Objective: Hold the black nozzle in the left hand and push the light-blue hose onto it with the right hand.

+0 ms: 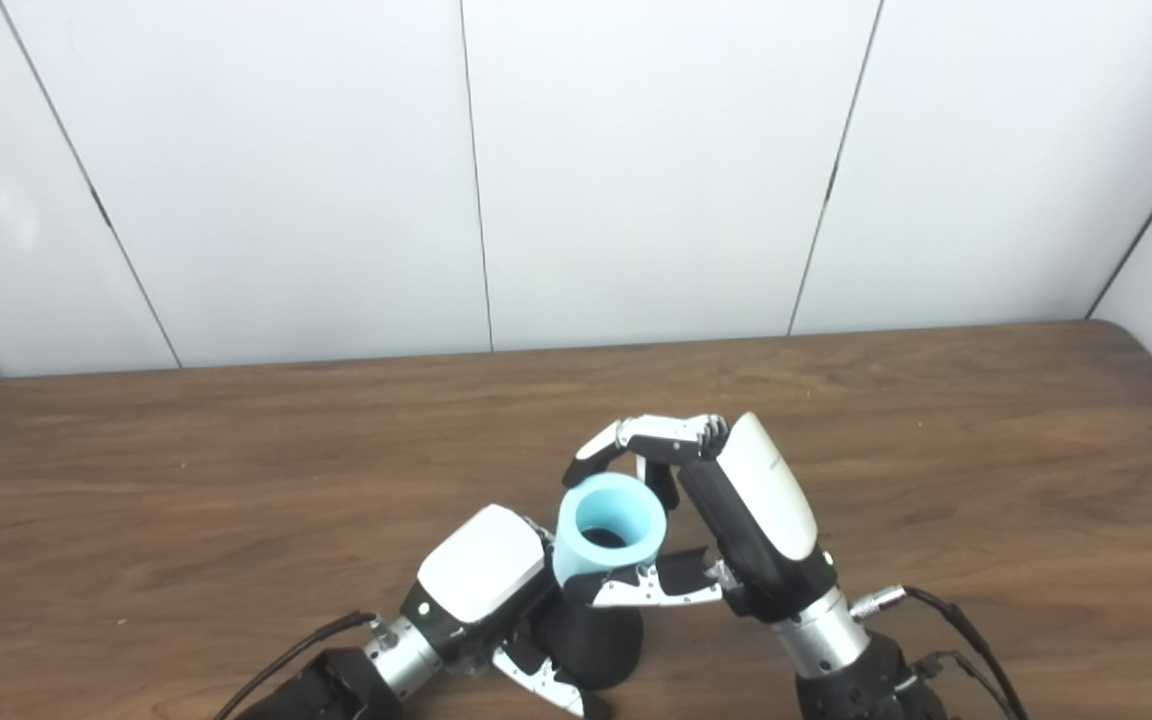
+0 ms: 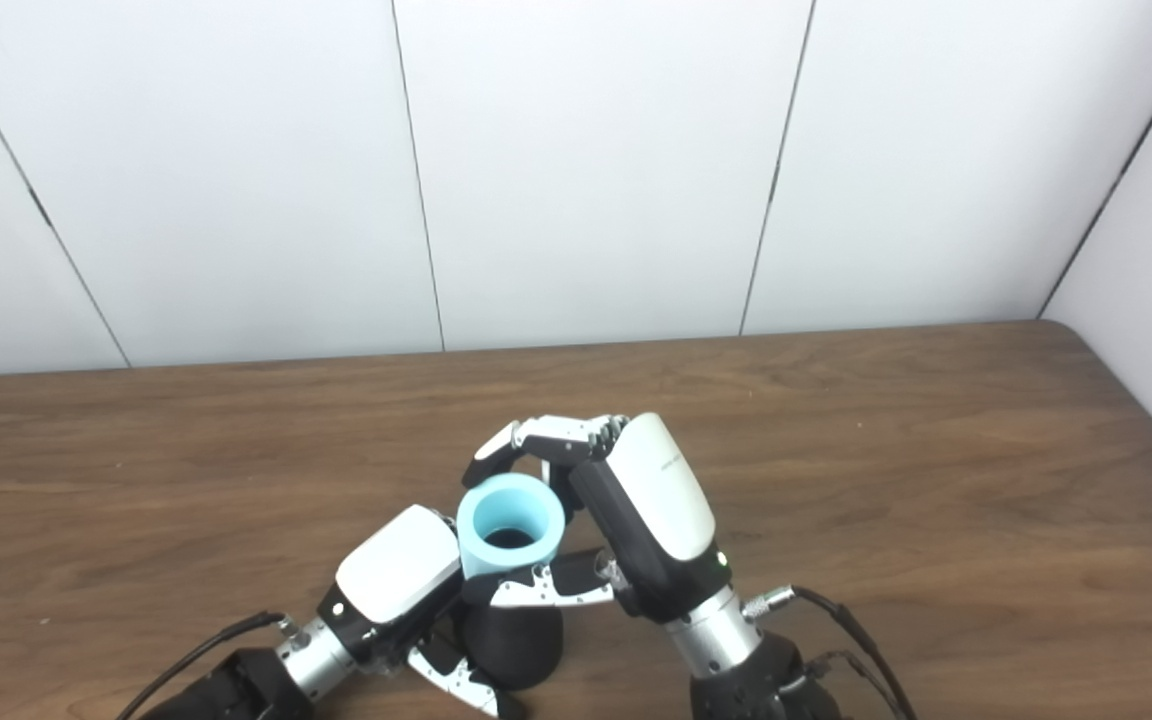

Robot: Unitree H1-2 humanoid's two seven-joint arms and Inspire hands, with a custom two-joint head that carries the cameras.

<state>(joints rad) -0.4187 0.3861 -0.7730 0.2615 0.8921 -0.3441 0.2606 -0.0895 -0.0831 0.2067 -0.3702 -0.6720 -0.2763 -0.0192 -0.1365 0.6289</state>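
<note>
The black nozzle [image 1: 591, 640] stands upright near the table's front edge, and my left hand [image 1: 481, 580] is shut on it from the left, thumb under its lower side. The light-blue hose [image 1: 608, 530], a short tube with its open end facing up, sits on top of the nozzle. My right hand [image 1: 736, 510] is shut on the hose from the right, its fingers [image 1: 636, 437] curled over the far side and its thumb across the front. In the right eye view the hose [image 2: 511, 535] sits directly above the nozzle [image 2: 511, 645], and the joint between them is hidden by the thumb.
The brown wooden table [image 1: 236, 480] runs to a white panelled wall behind. Black cables [image 1: 956, 625] trail from both wrists at the front edge. The table's right corner lies near the side wall.
</note>
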